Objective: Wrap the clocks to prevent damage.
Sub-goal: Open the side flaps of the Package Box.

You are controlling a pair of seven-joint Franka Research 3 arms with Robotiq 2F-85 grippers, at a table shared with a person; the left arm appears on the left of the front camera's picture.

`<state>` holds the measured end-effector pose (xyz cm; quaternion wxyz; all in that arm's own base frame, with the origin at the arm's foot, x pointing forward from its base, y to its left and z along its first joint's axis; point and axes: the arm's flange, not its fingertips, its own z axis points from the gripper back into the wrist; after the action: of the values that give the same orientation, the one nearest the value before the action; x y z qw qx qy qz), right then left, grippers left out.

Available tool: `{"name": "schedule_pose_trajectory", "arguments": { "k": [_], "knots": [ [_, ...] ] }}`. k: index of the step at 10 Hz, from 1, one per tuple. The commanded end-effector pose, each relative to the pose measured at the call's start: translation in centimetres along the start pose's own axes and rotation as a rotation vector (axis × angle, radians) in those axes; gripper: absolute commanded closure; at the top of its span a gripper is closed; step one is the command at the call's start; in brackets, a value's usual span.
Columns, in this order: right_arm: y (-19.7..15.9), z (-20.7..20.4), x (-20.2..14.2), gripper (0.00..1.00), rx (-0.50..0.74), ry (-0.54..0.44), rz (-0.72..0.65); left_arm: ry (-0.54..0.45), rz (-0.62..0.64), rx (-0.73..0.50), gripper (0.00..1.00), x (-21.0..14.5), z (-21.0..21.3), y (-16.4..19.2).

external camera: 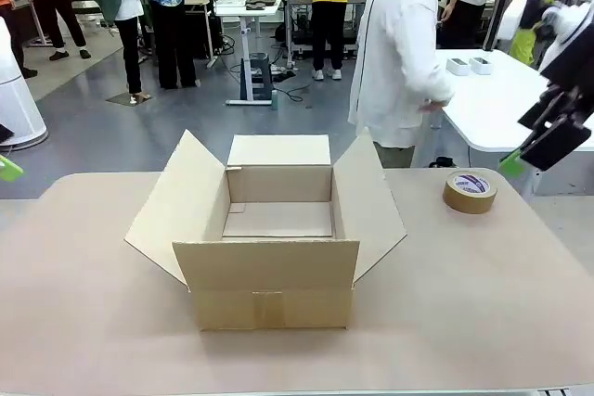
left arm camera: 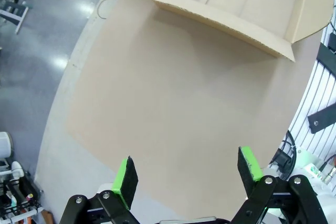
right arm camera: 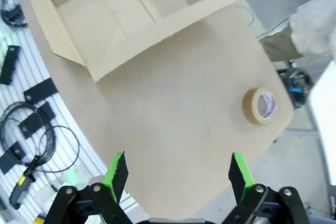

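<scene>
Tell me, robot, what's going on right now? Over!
Left end effector open, holding nothing. Right end effector open, holding nothing. Cardboard box flaps open, empty inside. Tape roll right of box, nothing in the way.

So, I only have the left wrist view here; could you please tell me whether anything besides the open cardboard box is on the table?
Observer: Yes, a brown roll of packing tape lies flat on the tan table, to the right of the open brown cardboard box.
Operator: Thank you. Is there anything inside that box?
Observer: No, the views together show its floor bare.
Operator: And is the other arm holding anything?
Observer: No, the right gripper is raised at the table's right side, fingers apart, with nothing between them.
</scene>
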<state>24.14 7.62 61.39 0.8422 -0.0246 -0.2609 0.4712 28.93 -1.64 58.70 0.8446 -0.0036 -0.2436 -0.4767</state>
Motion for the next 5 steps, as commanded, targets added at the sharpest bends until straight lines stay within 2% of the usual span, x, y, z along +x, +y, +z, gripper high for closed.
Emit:
{"name": "schedule_pose_trajectory", "arguments": {
  "k": [1, 3, 4, 5],
  "knots": [
    [0.4, 1.2, 0.8, 0.0, -0.064, -0.053, -0.041, -0.018, 0.035, 0.072, 0.0, 0.6, 2.1, -1.1],
    [-0.1, 1.2, 1.7, 0.0, -0.09, -0.06, -0.084, -0.038, 0.056, 0.122, 0.0, 1.3, 3.8, -1.5],
    [-0.6, -0.6, 2.3, 0.0, -0.206, -0.013, -0.224, -0.057, 0.253, 0.239, 0.0, 2.1, 3.0, -1.8],
    [0.2, 2.5, 1.1, 0.0, -0.066, -0.066, -0.042, -0.053, 0.031, 0.081, 0.0, 1.0, 3.8, -1.4]
  ]
}}
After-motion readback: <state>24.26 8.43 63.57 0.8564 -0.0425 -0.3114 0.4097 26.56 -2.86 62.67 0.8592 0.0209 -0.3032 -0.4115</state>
